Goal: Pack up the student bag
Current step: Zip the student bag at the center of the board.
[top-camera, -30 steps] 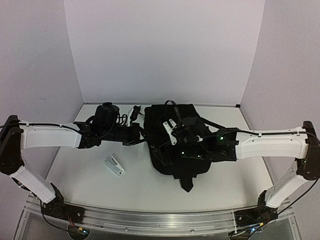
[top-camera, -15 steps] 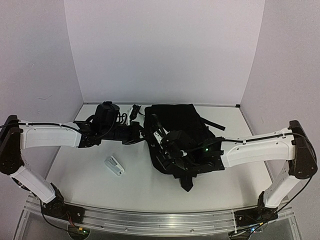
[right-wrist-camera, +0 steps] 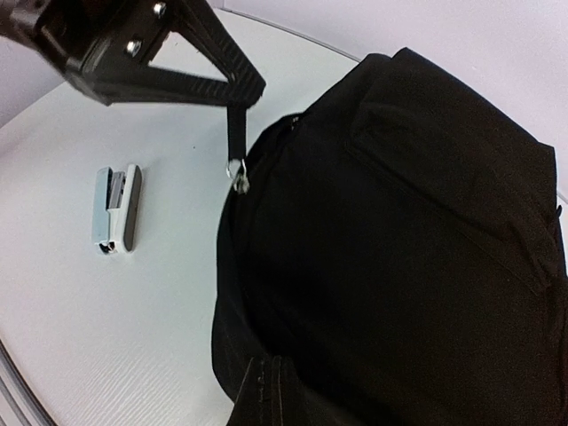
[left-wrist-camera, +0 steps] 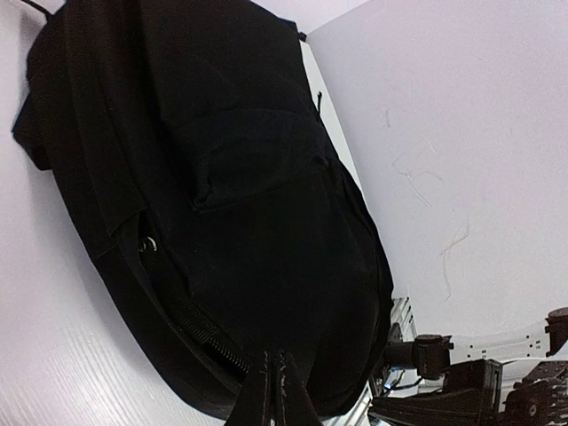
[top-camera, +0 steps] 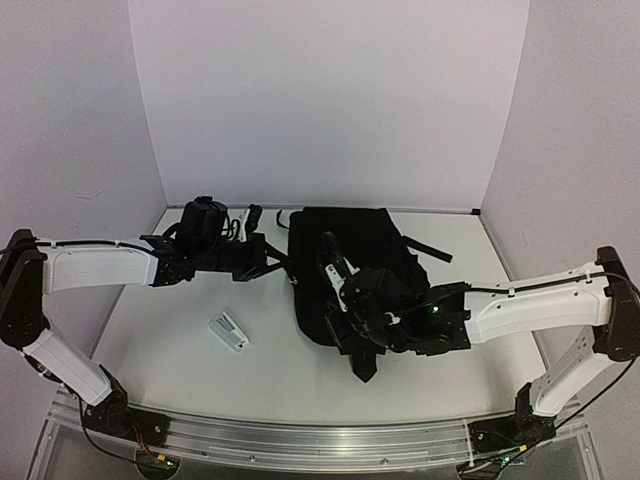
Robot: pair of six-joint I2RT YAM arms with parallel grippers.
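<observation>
The student bag (top-camera: 352, 238) lies flat in the middle of the tabletop (top-camera: 170, 360), its straps trailing toward the far right corner. Nothing appears to be packed yet, and the mouth of the bag looks closed.

The left pincer (right-wrist-camera: 240, 98) is pressed together on the black zip pull (right-wrist-camera: 234, 133) at the bag's left edge. The tab runs taut from the fingertips down to a small metal ring (right-wrist-camera: 236, 170) at the zip. The right pincer (right-wrist-camera: 269, 380) is also pressed together, low against the bag's near-left rim. It seems to have nipped a fold of the fabric there, but black on black makes that hard to tell. A small white and grey stapler (right-wrist-camera: 115, 209) lies on the tabletop just beside the bag's left side, touched by neither arm.

The step in hand is judged to be opening the bag: one arm on the pull, the other bracing the cloth.

The next move calls for the left arm to draw the pull along the line of the zip, not straight up, while the right arm keeps the soft fabric anchored. Otherwise the whole bag would likely slide or bunch rather than unzip. Only once the mouth gapes can the stapler go in.
</observation>
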